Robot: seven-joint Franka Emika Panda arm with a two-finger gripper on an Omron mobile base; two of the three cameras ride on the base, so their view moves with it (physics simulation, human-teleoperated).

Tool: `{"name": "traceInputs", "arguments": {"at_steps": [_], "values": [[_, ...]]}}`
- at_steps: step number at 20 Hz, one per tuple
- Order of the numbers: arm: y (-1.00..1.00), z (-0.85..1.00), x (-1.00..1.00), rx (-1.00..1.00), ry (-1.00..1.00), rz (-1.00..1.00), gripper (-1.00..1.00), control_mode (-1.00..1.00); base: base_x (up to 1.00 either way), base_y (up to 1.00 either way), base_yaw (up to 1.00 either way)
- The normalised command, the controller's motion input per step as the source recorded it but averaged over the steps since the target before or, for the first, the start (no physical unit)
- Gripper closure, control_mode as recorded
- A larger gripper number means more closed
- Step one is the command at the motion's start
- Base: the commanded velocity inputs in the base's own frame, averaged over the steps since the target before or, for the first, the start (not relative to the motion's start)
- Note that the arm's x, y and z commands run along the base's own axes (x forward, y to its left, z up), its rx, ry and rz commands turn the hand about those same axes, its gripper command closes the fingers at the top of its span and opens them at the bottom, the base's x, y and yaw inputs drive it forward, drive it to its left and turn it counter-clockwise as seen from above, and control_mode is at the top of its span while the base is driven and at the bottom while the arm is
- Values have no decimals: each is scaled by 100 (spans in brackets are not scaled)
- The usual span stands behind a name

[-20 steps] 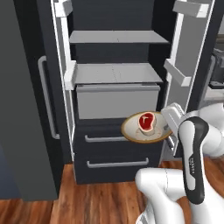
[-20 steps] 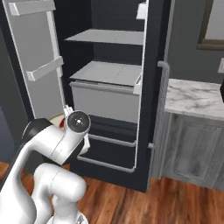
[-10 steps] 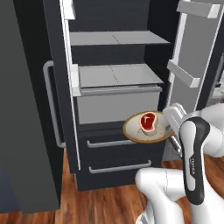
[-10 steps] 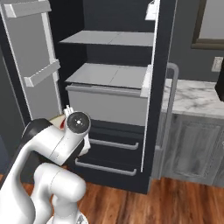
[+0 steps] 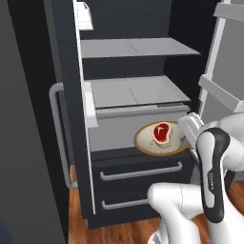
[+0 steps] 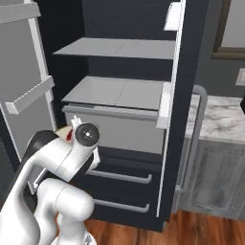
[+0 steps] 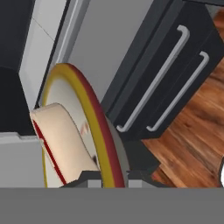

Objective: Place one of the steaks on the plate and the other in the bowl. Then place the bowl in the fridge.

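Note:
The tall black fridge (image 5: 133, 47) stands open in front of me, its grey shelves bare. My gripper (image 5: 189, 139) is shut on the right rim of the shallow tan bowl (image 5: 145, 144), held level in front of the grey crisper drawer, just above the two lower drawers. A bright red steak (image 5: 161, 132) with a pale edge lies in the bowl. In the hand view the bowl's rim (image 7: 94, 118) runs up from between my fingertips (image 7: 87, 178), with the steak (image 7: 65, 140) to its left. In the right base view my arm covers most of the bowl (image 6: 62, 131). The plate is out of view.
The fridge's two lower drawers (image 5: 143, 174) have grey bar handles. One open door (image 5: 224, 90) with white bins stands to the right, and the other door (image 5: 78, 119) is edge-on to the left. A marble counter (image 6: 220, 117) over grey cabinets lies to the right. The floor (image 7: 192, 131) is wood.
Both base views have shifted, so the base has driven and the fridge interior now looks nearer. The bowl with the steak stays in my grip, in the same place relative to the arm.

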Motion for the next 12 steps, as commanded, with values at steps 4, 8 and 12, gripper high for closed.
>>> {"name": "traceInputs", "arguments": {"at_steps": [4, 8, 12], "values": [[0, 0, 0, 0, 0, 0, 100, 100, 53, 9, -10], [0, 0, 0, 0, 0, 0, 100, 100, 65, 16, -6], [0, 0, 0, 0, 0, 0, 100, 100, 55, 33, -5]]}}
